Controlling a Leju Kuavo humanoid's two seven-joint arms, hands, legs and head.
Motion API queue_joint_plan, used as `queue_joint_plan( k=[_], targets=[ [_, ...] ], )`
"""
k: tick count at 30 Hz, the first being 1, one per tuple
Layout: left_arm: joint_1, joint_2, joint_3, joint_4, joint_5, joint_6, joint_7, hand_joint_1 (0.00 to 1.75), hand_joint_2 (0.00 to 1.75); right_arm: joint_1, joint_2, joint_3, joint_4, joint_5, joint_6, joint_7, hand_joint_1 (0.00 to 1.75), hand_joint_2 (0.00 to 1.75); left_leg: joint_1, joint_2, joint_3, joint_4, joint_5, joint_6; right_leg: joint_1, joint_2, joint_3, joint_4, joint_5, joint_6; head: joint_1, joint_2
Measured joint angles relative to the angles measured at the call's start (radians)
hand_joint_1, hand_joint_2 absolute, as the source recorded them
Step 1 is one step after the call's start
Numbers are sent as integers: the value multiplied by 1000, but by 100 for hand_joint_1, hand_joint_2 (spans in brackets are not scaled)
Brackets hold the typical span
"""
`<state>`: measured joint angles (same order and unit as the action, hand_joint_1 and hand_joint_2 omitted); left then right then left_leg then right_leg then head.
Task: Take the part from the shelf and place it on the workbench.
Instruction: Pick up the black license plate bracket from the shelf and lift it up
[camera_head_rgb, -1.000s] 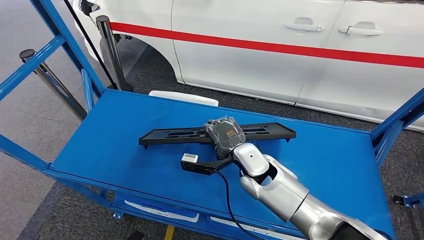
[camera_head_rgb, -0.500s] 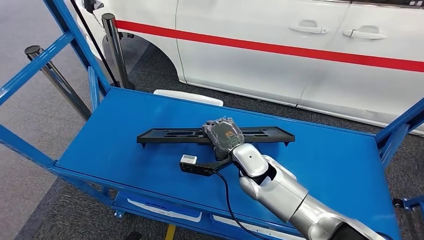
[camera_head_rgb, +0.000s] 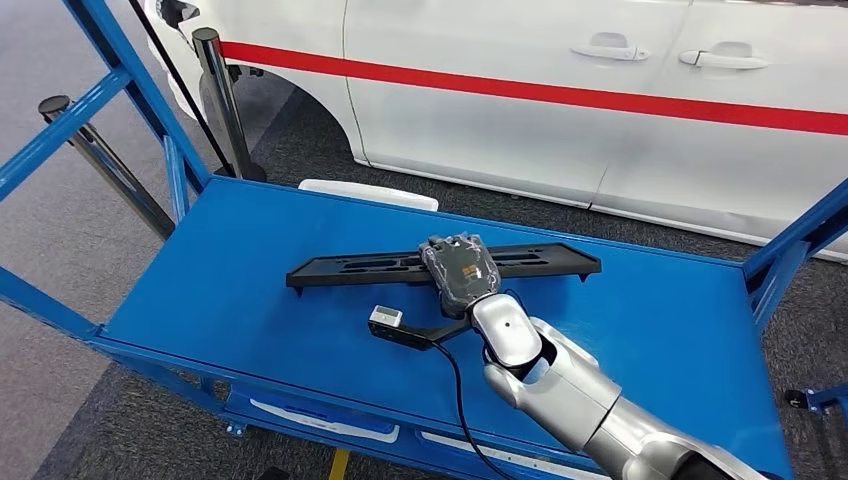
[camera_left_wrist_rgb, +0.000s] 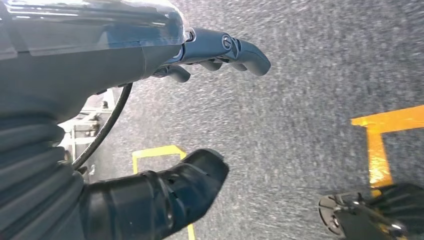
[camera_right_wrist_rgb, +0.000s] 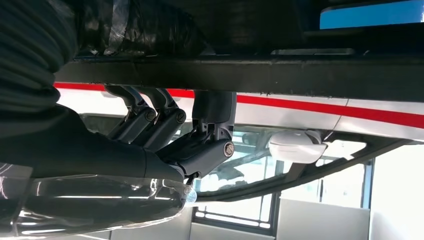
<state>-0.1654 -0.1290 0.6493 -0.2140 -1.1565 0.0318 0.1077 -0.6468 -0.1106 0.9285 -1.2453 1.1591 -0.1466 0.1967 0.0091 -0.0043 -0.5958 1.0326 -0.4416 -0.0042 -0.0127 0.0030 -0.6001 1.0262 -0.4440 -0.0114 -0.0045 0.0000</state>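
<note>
Gripping the black part (camera_head_rgb: 440, 266) on the blue shelf (camera_head_rgb: 250, 290) — right hand (camera_head_rgb: 460, 268) fingers wrapped around it.

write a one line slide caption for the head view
Right robot hand grips a long black part above the blue shelf, with a white car parked behind.
</note>
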Motion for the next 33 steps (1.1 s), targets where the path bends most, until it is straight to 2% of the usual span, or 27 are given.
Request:
queue_joint_plan(
  k=[3, 5, 6, 8, 9, 10, 11, 12, 14, 15, 16, 19, 20, 21, 24, 25, 26, 27, 29, 30, 31, 33],
  targets=[
    [0, -2, 0, 0, 0, 0, 1, 0, 175, 3, -3, 0, -2, 12, -2, 3, 175, 175, -3, -1, 8, -21, 3, 17, 2, 1, -1, -2, 1, 17, 0, 0],
    [1, -6, 0, 0, 2, -1, 4, 0, 175, 6, -6, -1, -6, 31, -9, 9, 175, 175, 0, 2, 10, -28, 13, 31, 1, 1, -10, 23, -23, 28, 0, 0],
    [0, -8, 0, 0, 4, -2, 7, 0, 175, 7, -7, -3, -8, 44, -15, 14, 175, 175, 2, 3, 9, -32, 19, 37, 1, 1, -26, 64, -52, 31, 1, 0],
    [-1, -10, 1, 0, 7, -3, 11, 0, 175, 14, -9, -6, -9, 72, -29, 23, 175, 175, -1, 4, 2, -30, 23, 42, 0, 0, -81, 197, -125, 34, 1, 0],
    [-1, -11, 1, 0, 8, -4, 12, 0, 175, 20, -10, -8, -9, 86, -35, 26, 175, 175, -2, 4, -2, -28, 23, 43, 0, 0, -106, 257, -149, 35, 1, 0],
    [0, -12, 1, 0, 8, -6, 12, 0, 175, 27, -11, -10, -10, 99, -39, 30, 175, 175, -3, 4, -6, -25, 24, 44, 0, 0, -117, 288, -154, 36, 1, 0],
    [0, -14, 1, 0, 8, -6, 12, 0, 175, 34, -11, -12, -11, 110, -42, 33, 175, 175, -3, 4, -9, -21, 24, 44, 0, 0, -109, 279, -140, 35, 1, 0],
    [0, -16, 1, 0, 8, -7, 13, 0, 175, 38, -11, -14, -13, 120, -45, 35, 175, 175, -3, 3, -13, -16, 24, 44, 0, 0, -82, 231, -111, 33, 1, 0],
    [-1, -21, 2, 0, 7, -7, 13, 0, 175, 43, -12, -21, -20, 138, -53, 39, 175, 175, -5, 2, -21, -5, 24, 41, 2, 0, -11, 95, -56, 26, 1, 0],
    [-2, -22, 2, 0, 6, -8, 13, 0, 175, 44, -12, -25, -24, 146, -57, 41, 175, 175, -7, 1, -26, -1, 25, 37, 4, 0, 10, 48, -42, 22, 1, 0],
    [-3, -23, 2, 0, 6, -9, 13, 0, 175, 47, -12, -29, -28, 152, -60, 43, 175, 175, -8, 1, -30, 2, 27, 32, 5, 1, 18, 24, -36, 18, 1, 0],
    [-3, -24, 2, 0, 4, -15, 12, 0, 175, 56, -12, -37, -35, 165, -65, 48, 175, 175, -7, 0, -38, 3, 32, 12, 6, -1, 9, 17, -21, 1, 1, 0],
    [-3, -24, 2, 0, 4, -16, 12, 0, 175, 58, -12, -39, -37, 167, -67, 49, 175, 175, -6, -1, -45, 15, 16, 6, 4, -2, 5, 14, -13, -6, 0, 0],
    [-3, -24, 2, 0, 3, -17, 12, 0, 175, 59, -12, -40, -39, 169, -68, 49, 175, 175, -4, 0, -58, 47, -15, 0, 1, -4, -2, 11, -5, -12, 0, 0],
    [-3, -25, 2, 0, 1, -19, 12, 0, 175, 65, -12, -43, -43, 172, -70, 49, 175, 175, 2, 1, -114, 225, -139, -16, 1, -6, -33, 12, 19, -18, 0, 0],
    [-3, -25, 2, 0, 0, -19, 12, 0, 175, 68, -12, -43, -43, 172, -70, 49, 175, 175, 3, 1, -117, 263, -158, -17, 2, -7, -45, 13, 27, -18, 0, 0],
    [-3, -26, 2, 0, 0, -19, 13, 0, 175, 72, -13, -43, -43, 173, -70, 49, 175, 175, 3, 1, -101, 264, -159, -18, 2, -7, -56, 14, 35, -17, 0, 0],
    [-3, -26, 2, 0, 0, -19, 13, 0, 175, 74, -13, -44, -43, 173, -70, 49, 175, 175, 3, 1, -63, 221, -143, -16, 2, -7, -66, 15, 42, -16, 0, 0],
    [-6, -26, 2, 0, 0, -19, 13, 0, 175, 76, -13, -47, -47, 173, -70, 49, 175, 175, 1, 1, 40, 74, -102, -7, 2, -7, -79, 15, 57, -10, 0, 0],
    [-8, -26, 2, 0, 0, -18, 13, 0, 175, 76, -13, -49, -49, 173, -70, 50, 175, 175, -2, 0, 75, 15, -87, -1, 2, -7, -82, 14, 65, -5, 0, 0],
    [-10, -26, 2, 0, 0, -18, 13, 0, 175, 76, -13, -52, -52, 173, -70, 50, 175, 175, -6, -1, 91, -17, -79, 5, 2, -7, -83, 12, 72, 1, 0, 0],
    [-11, -26, 2, 0, 0, -18, 12, 0, 175, 77, -14, -54, -54, 173, -71, 50, 175, 175, -13, -2, 85, -25, -67, 16, 0, -8, -83, 6, 87, 14, 0, 0]
  ],
)
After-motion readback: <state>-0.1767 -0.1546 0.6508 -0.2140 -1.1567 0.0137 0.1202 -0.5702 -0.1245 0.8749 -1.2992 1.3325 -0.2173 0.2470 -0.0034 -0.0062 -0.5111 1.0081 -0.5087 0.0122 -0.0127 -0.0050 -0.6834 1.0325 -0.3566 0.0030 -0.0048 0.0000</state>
